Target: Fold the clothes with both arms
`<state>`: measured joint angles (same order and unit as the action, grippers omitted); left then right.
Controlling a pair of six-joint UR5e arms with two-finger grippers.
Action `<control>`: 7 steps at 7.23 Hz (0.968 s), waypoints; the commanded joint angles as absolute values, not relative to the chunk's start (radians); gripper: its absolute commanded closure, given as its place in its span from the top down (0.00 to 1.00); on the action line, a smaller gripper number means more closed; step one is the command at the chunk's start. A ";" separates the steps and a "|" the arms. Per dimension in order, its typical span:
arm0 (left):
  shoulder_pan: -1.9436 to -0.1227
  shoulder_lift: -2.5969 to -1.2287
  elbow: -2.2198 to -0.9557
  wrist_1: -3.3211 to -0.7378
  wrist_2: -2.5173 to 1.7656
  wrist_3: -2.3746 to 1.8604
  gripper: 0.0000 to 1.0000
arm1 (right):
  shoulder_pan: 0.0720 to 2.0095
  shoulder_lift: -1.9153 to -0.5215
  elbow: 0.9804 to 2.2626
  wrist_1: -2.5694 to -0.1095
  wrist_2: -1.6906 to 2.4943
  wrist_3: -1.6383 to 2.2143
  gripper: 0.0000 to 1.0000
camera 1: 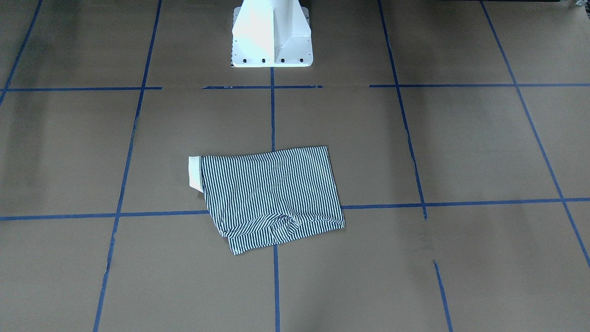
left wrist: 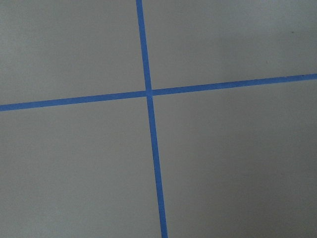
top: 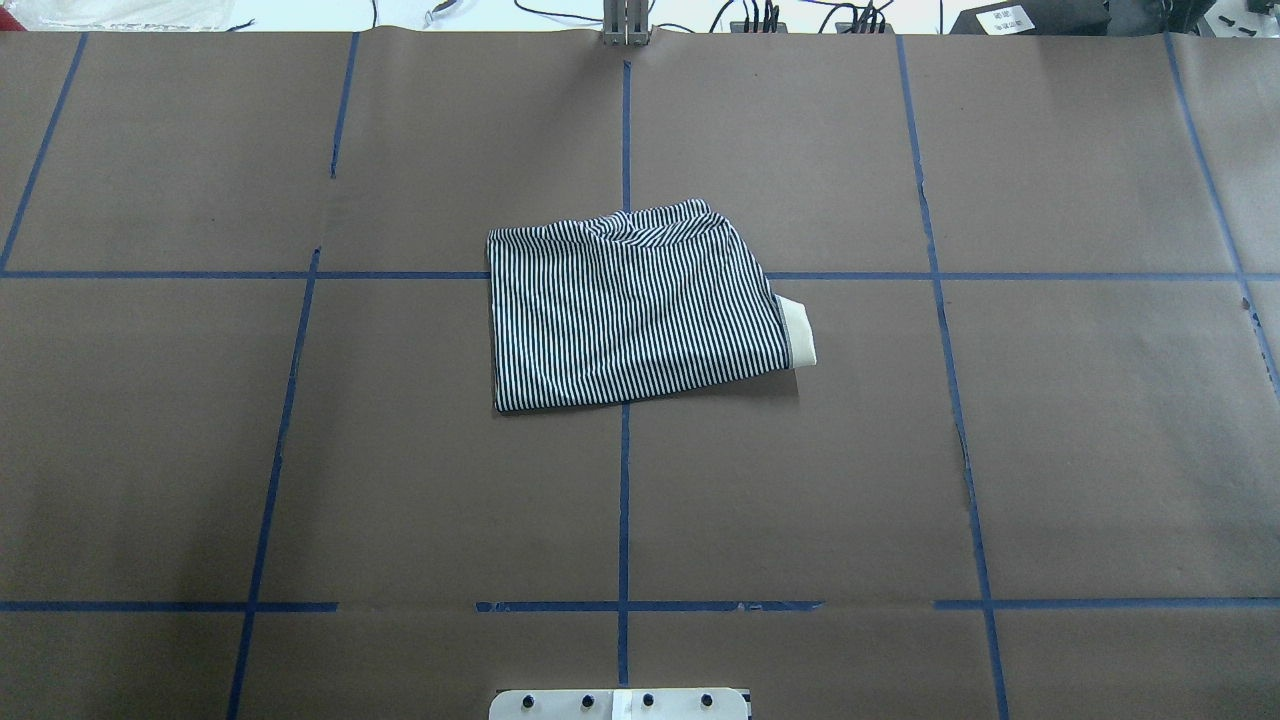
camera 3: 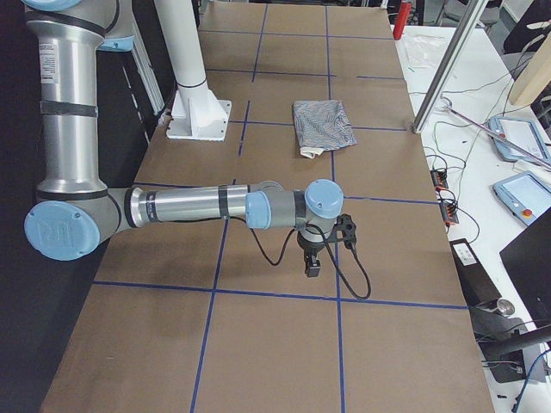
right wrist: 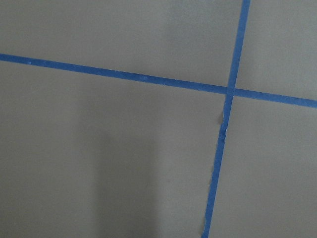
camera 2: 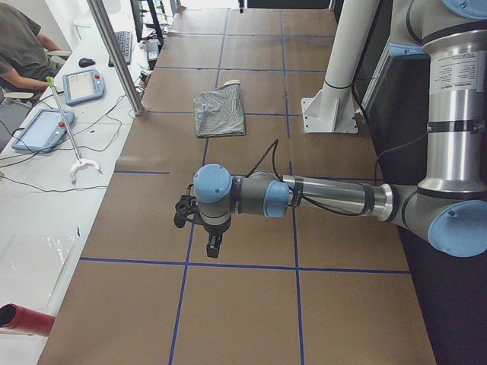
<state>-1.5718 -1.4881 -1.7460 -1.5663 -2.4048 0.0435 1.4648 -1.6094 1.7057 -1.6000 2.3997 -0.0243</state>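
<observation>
Folding looks close to finished, by my reading. The polo shirt lies as a compact striped rectangle at the middle of the table. It straddles a crossing of the blue tape lines, out in front of the white pedestal base and well apart from it. Its cream collar pokes out at the edge on my robot's right. The edge farthest from the base carries a bunched ridge of fabric, and the corners there do not line up squarely. No sleeve shows spread out flat. What is left, I judge, is tidying: tucking the collar, flattening that ridge, or one more fold if a smaller packet is wanted.

Neither arm is on the cloth. The left gripper hangs well above bare table toward the robot's left end, and the right gripper does the same toward the right end. Both are well apart from the shirt. Each shows only in a side view, so I cannot tell whether the fingers are spread or closed. Both wrist cameras give me just brown surface and tape crossings.

What stands in the way is mostly distance: each arm has a long reach to the centre. Along the operators' side I see teach pendants, an upright metal post and a seated person, all off to the side of the shirt.
</observation>
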 commanded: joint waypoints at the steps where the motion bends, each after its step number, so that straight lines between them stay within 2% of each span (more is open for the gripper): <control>1: -1.571 -1.486 -1.741 -1.565 -2.390 0.043 1.00 | 1.465 -1.611 1.706 -1.600 2.404 -0.025 1.00; 7: -1.571 -1.496 -1.753 -1.563 -2.304 0.038 1.00 | 1.465 -1.611 1.707 -1.600 2.402 -0.026 1.00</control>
